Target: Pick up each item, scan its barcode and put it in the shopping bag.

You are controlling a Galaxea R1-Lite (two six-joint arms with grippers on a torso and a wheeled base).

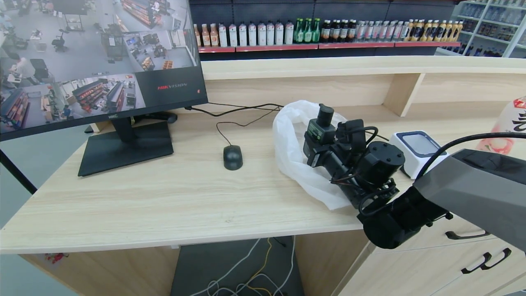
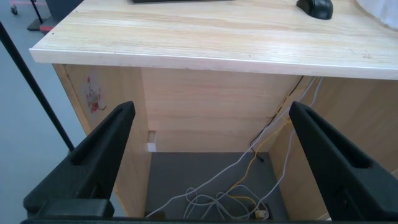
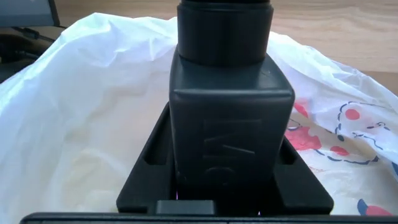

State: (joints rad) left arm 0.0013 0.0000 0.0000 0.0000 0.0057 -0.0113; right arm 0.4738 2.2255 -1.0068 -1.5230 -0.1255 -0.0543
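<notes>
On the worktop (image 1: 164,205) the monitor (image 1: 82,61) stands at the left, with the mouse (image 1: 232,157) right of its base. The shopping bag (image 1: 289,139) lies right of the mouse, and the barcode scanner (image 1: 417,150) is just right of the bag. A drink bottle (image 1: 505,127) stands far right. The right tool (image 1: 319,135) grips a capped bottle (image 1: 326,115) over the bag.

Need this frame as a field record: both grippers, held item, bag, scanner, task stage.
right gripper: shut on a dark bottle, held over the shopping bag
left gripper: open, empty, low in front of the desk edge
shopping bag: white, crumpled, on the desk to the scanner's left
scanner: white, on the desk
other item: peach drink bottle at the far right of the desk
also on desk: mouse, monitor
stage: dark bottle not yet released into the bag
</notes>
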